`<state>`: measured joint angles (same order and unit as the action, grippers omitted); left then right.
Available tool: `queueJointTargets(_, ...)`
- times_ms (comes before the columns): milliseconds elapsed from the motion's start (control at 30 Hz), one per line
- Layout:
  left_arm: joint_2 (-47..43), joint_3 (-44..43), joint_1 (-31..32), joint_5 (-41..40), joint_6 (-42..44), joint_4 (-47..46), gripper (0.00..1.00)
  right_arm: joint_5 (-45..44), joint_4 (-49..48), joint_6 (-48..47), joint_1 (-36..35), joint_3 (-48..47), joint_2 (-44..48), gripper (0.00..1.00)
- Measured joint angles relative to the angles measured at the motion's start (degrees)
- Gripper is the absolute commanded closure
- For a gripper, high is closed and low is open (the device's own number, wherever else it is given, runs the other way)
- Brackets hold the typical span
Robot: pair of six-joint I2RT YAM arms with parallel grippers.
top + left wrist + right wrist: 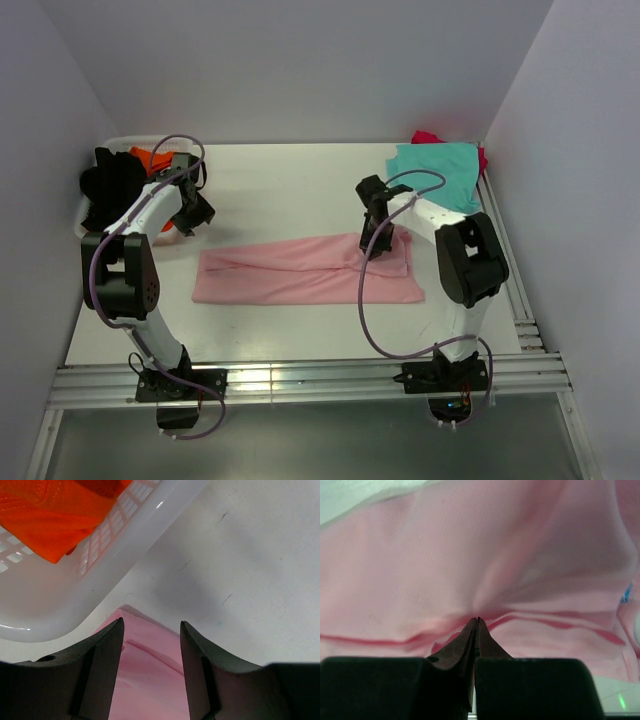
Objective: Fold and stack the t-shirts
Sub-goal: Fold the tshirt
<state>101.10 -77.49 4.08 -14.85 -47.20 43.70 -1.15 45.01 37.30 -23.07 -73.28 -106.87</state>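
Observation:
A light pink t-shirt (300,272) (145,680) (470,555) lies in a long folded strip across the middle of the table. My right gripper (372,245) (477,619) is shut at the strip's right part, and the cloth puckers into creases at its tips. My left gripper (190,222) (151,622) hangs open just above the strip's left end, beside the basket, with nothing between its fingers. A teal t-shirt (438,172) lies on a magenta one (428,138) at the back right. A black t-shirt (108,185) and an orange one (152,158) (45,515) sit in the basket.
The white plastic basket (120,140) (60,610) stands at the back left, close to my left gripper. Walls enclose the table on three sides. A metal rail (300,380) runs along the near edge by the arm bases.

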Motion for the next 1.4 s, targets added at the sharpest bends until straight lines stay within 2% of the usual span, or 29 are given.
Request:
queueJointTargets(300, 0.00, 0.07, -0.81, 0.00, 0.31, -0.20, 0.46, 6.82, 6.03, -0.74, -2.03, 0.70, 15.63, 1.00)
queueJointTargets(533, 0.00, 0.07, -1.22, 0.11, 0.61, -0.22, 0.47, 6.49, 10.51, -3.80, -2.82, 0.70, 18.75, 1.00)
queueJointTargets(633, 0.00, 0.07, -1.22, 0.63, 0.59, -0.28, 0.48, 4.50, 10.40, -4.24, -2.60, -0.07, 16.63, 1.00)
queueJointTargets(900, -1.27, 1.55, -1.22, 1.55, 0.63, -0.90, 0.48, 1.44, 6.36, -5.70, -2.27, -6.03, -0.61, 1.00)
queueJointTargets(1033, -3.21, 2.84, -1.22, 1.44, 1.09, -0.90, 0.48, 0.63, 5.90, -5.90, -2.16, -8.50, -6.27, 1.00)
queueJointTargets(1400, -7.15, 5.29, -2.19, 1.36, 2.34, -1.01, 0.48, 0.28, 5.57, -5.84, -1.88, -13.07, -8.22, 1.00)
